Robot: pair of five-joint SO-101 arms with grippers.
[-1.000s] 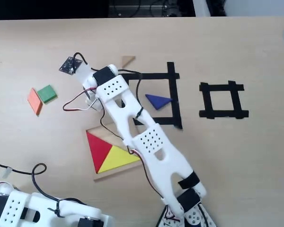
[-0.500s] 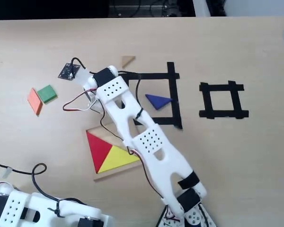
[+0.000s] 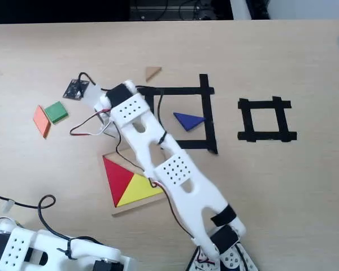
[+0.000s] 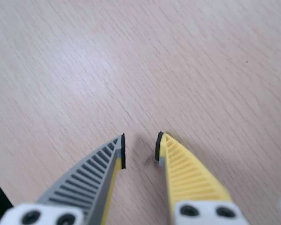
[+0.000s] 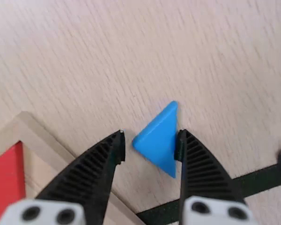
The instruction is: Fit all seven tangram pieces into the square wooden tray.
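Observation:
A light blue triangle (image 5: 158, 138) lies flat on the table between the fingers of my right gripper (image 5: 151, 139), which is open around it; one finger touches the piece's edge. Close by is a corner of the wooden tray (image 5: 35, 130) with the red triangle (image 5: 7, 176) in it. From above, the tray (image 3: 137, 203) holds the red triangle (image 3: 116, 178) and a yellow triangle (image 3: 139, 189). The right arm (image 3: 158, 152) crosses over the tray's far corner. My left gripper (image 4: 139, 150) is open over bare wood.
A dark blue triangle (image 3: 189, 119) sits inside a black tape square (image 3: 206, 113). A tan triangle (image 3: 152, 72) lies beyond it. A green square (image 3: 56, 112) and an orange parallelogram (image 3: 41, 121) lie at the left. A second tape square (image 3: 267, 120) is at the right.
The right arm's wrist end has shifted a little to the left and toward the table's near side. The pieces on the table have stayed put.

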